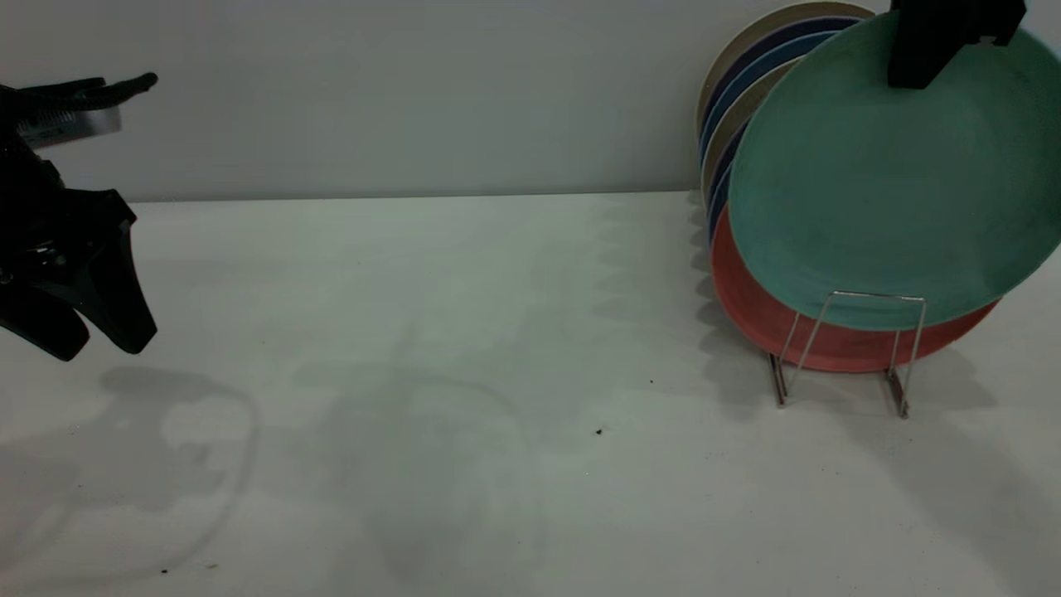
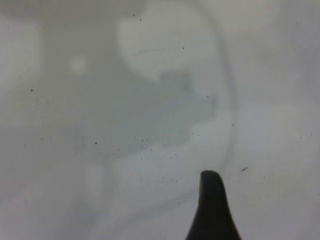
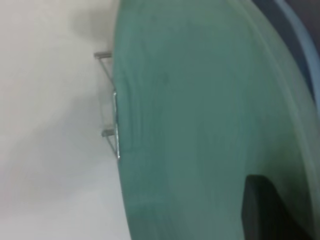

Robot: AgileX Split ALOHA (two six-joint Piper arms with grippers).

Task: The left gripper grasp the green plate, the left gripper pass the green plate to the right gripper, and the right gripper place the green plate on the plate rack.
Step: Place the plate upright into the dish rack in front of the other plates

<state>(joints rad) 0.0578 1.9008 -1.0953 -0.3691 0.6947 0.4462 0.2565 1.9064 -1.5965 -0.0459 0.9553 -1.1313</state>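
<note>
- The green plate (image 1: 895, 174) is held tilted just above its seat at the near end of the plate rack (image 1: 854, 348), far right, behind its front wire loop.
- The right end effector (image 1: 937, 50) is clamped on the plate's upper rim.
- A salmon plate (image 1: 771, 323) sits just behind.
- The left end effector (image 1: 104, 344) hangs released above the surface (image 1: 464, 332), far left.

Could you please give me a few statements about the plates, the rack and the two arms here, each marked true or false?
1. The right end effector grips the green plate by its top rim. True.
2. The green plate lies flat on the table. False: it is held on edge just above its seat at the plate rack.
3. A salmon-pink plate stands right behind the green one. True.
4. The left end effector holds a plate. False: it is empty, at the table's far left.
</note>
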